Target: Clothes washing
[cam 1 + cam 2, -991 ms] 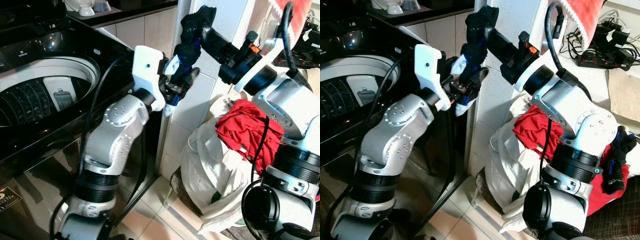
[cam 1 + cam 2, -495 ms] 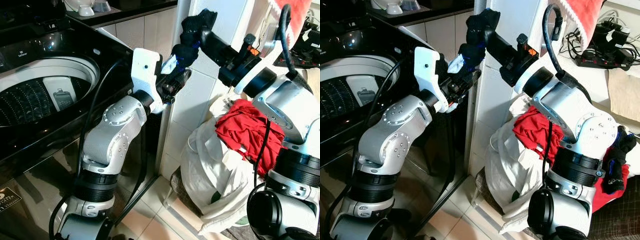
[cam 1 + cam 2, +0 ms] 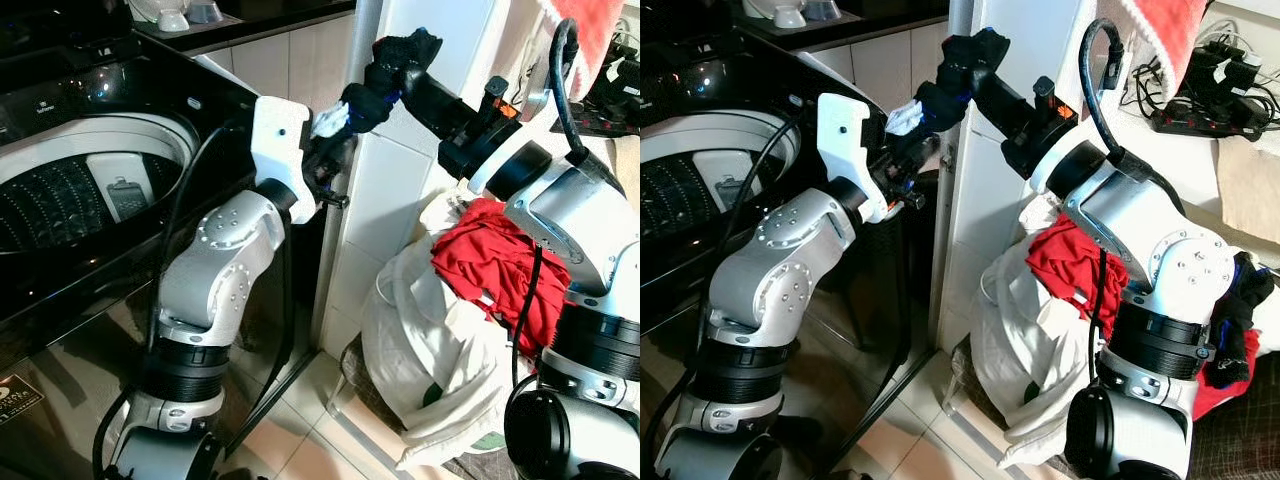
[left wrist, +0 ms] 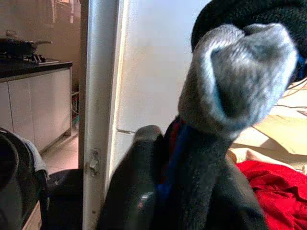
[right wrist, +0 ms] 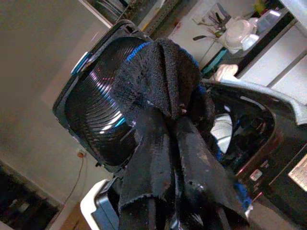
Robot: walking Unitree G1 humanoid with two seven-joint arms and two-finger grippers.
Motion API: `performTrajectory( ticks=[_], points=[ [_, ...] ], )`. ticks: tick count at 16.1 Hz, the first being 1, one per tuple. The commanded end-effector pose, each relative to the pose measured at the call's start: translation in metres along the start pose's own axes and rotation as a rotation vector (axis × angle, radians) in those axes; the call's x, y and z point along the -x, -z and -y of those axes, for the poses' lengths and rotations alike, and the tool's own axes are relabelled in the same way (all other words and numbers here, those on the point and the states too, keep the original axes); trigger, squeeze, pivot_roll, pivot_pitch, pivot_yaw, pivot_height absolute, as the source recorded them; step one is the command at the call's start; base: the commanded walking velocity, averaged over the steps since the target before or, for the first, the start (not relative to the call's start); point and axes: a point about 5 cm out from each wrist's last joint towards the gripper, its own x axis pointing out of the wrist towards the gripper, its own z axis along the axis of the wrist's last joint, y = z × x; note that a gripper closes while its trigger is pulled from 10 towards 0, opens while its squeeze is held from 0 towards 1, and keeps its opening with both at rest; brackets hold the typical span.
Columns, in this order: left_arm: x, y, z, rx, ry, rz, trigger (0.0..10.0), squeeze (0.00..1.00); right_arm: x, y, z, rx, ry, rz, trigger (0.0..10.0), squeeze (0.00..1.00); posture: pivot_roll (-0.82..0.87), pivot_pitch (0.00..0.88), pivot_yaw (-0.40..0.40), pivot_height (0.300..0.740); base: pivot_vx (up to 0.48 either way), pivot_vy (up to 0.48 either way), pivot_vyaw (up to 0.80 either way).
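A black sock with blue trim and a pale grey toe [image 3: 362, 100] is stretched between my two grippers, beside the white tiled pillar. My right gripper [image 3: 398, 58] is shut on its upper end, high against the pillar. My left gripper [image 3: 335, 158] is shut on the lower, grey-toed end, just right of the washer's corner. In the left wrist view the grey toe [image 4: 235, 91] bulges above a black finger [image 4: 136, 187]. The right wrist view has black fabric [image 5: 160, 81] bunched over the fingers. The top-loading washer [image 3: 60, 90] stands at the left, its drum [image 3: 60, 200] open.
A white laundry bag [image 3: 420, 330] with red clothes [image 3: 495, 260] on top stands at the pillar's foot, by my right arm. Another dark garment [image 3: 1232, 320] lies on red cloth at the far right. A power strip with cables [image 3: 1200, 105] sits behind. Bowls [image 3: 175, 15] rest on the counter.
Both grippers have held the sock nearly in place. The sock, earlier hanging long, is now pulled short and bunched between them.
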Motion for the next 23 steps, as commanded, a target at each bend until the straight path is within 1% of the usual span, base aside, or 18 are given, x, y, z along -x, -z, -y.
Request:
performTrajectory(
  ticks=[1, 2, 3, 4, 5, 6, 7, 8, 9, 10, 11, 12, 13, 15, 18, 20, 23],
  points=[
    [-0.003, -0.002, -0.002, -0.004, -0.002, -0.003, 0.0, 0.0, 0.003, -0.003, 0.002, 0.022, 0.019, 0.02, 0.0, 0.0, -0.05, 0.0, -0.045, 0.74, 0.0, 0.0, 0.0],
    [-0.003, -0.003, -0.008, -0.007, -0.039, -0.005, 0.0, 0.0, 0.002, -0.004, 0.002, 0.034, 0.021, 0.021, 0.0, 1.0, -0.05, 0.0, -0.042, 0.74, 0.0, 0.0, 0.0],
    [-0.005, -0.008, -0.02, -0.028, -0.101, -0.002, 0.0, 0.0, 0.004, -0.004, -0.003, 0.033, -0.032, 0.016, 10.0, 1.0, -0.05, 0.0, -0.042, 0.74, 0.0, 0.0, 0.0],
    [-0.008, -0.018, -0.038, -0.078, -0.192, 0.003, 0.0, 0.0, 0.005, -0.005, -0.003, 0.117, -0.003, -0.002, 10.0, 1.0, -0.05, 0.0, -0.044, 0.74, 0.0, 0.0, 0.0],
    [-0.012, -0.028, -0.059, -0.178, -0.296, -0.014, 0.0, 0.0, 0.007, -0.004, 0.005, 0.223, 0.09, -0.049, 10.0, 1.0, -0.05, 0.0, -0.045, 0.74, 0.0, 0.0, 0.0],
    [-0.022, -0.054, -0.105, -0.553, -0.513, -0.141, 0.0, 0.0, 0.016, 0.018, 0.024, 0.551, 0.25, -0.303, 10.0, 0.0, -0.05, 0.0, -0.042, 0.74, 0.0, 0.0, 0.0],
    [-0.028, -0.069, -0.116, -0.657, -0.543, -0.201, 0.0, 0.0, 0.019, 0.028, 0.024, 0.613, 0.236, -0.37, 10.0, 0.0, -0.04, 0.0, -0.042, 0.74, 0.0, 0.0, 0.0],
    [-0.033, -0.077, -0.125, -0.752, -0.57, -0.271, 0.0, 0.0, 0.014, 0.034, 0.017, 0.593, 0.178, -0.369, 10.0, 0.0, -0.03, 0.0, -0.032, 0.74, 0.0, 0.0, 0.0],
    [-0.033, -0.076, -0.137, -0.866, -0.609, -0.387, 0.0, 0.0, 0.008, 0.041, 0.011, 0.616, 0.145, -0.376, 10.0, 0.0, -0.05, 0.0, -0.011, 0.74, 0.0, 0.0, 0.0],
    [-0.029, -0.08, -0.145, -0.985, -0.675, -0.44, 5.7, 0.0, 0.006, 0.044, 0.011, 0.635, 0.139, -0.378, 10.0, 0.0, -0.05, 0.0, -0.005, 0.74, 0.0, 0.0, 0.0],
    [-0.022, -0.087, -0.159, -1.085, -0.742, -0.489, 10.0, 0.0, 0.007, 0.049, 0.012, 0.662, 0.126, -0.381, 10.0, 0.0, -0.05, 0.0, 0.004, 0.74, 0.0, 0.0, 0.0],
    [-0.013, -0.089, -0.17, -1.149, -0.752, -0.589, 10.0, 1.0, 0.01, 0.053, 0.013, 0.678, 0.112, -0.386, 10.0, 0.0, -0.05, 0.0, 0.009, 0.74, 0.0, 0.0, 0.0],
    [-0.009, -0.087, -0.175, -1.136, -0.749, -0.62, 10.0, 1.0, 0.011, 0.056, 0.013, 0.681, 0.107, -0.392, 10.0, 0.0, -0.05, 0.0, 0.01, 0.74, 0.0, 0.0, 0.0],
    [-0.003, -0.088, -0.181, -1.132, -0.756, -0.651, 10.0, 1.0, 0.012, 0.057, 0.013, 0.688, 0.103, -0.394, 10.0, 0.0, -0.05, 0.0, 0.008, 0.74, 0.0, 0.0, 0.0],
    [0.0, -0.085, -0.185, -1.126, -0.749, -0.684, 10.0, 1.0, 0.012, 0.057, 0.013, 0.696, 0.093, -0.397, 10.0, 0.0, -0.05, 0.0, 0.003, 0.74, 0.0, 0.0, 0.0],
    [0.005, -0.082, -0.189, -1.124, -0.747, -0.721, 10.0, 1.0, 0.012, 0.058, 0.013, 0.7, 0.08, -0.404, 10.0, 0.0, -0.04, 0.0, 0.0, 0.74, 0.0, 0.0, 0.0],
    [0.009, -0.079, -0.192, -1.124, -0.719, -0.765, 10.0, 1.0, 0.013, 0.059, 0.014, 0.703, 0.074, -0.414, 10.0, 0.0, -0.04, 0.0, -0.004, 0.74, 0.0, 0.0, 0.0]
  ],
)
